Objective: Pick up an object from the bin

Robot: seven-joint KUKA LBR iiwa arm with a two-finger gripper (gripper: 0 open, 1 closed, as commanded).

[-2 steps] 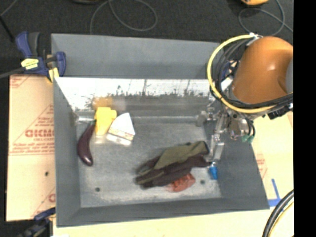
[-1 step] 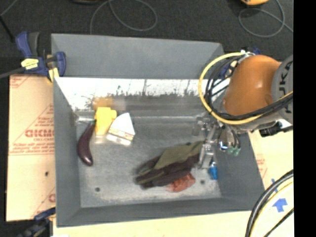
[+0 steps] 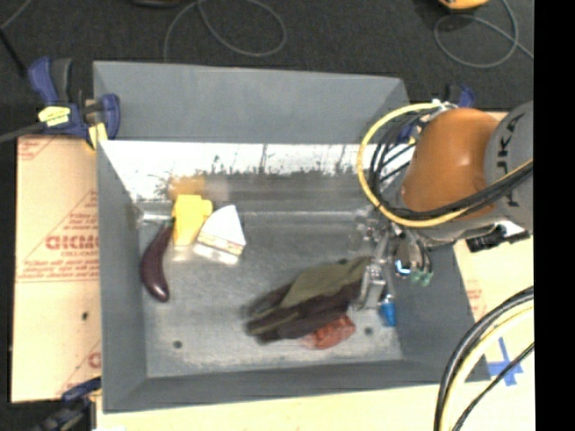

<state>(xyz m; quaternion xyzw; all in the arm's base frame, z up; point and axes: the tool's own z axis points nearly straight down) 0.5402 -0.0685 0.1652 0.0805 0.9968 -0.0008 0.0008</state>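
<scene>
My gripper (image 3: 373, 281) reaches in from the right and stands low at the right end of an olive and dark work glove (image 3: 305, 299) lying in the bin's front middle. One metal finger (image 3: 371, 277) touches or hangs just over the glove's cuff. A reddish lump (image 3: 331, 334) pokes out from under the glove's front edge. A small blue thing (image 3: 387, 313) lies just right of the glove, below the gripper.
At the back left lie a yellow block (image 3: 190, 218), a white wedge-shaped piece (image 3: 222, 233) and a dark purple eggplant (image 3: 155, 265). The arm's orange cover and cables hang over the bin's right wall.
</scene>
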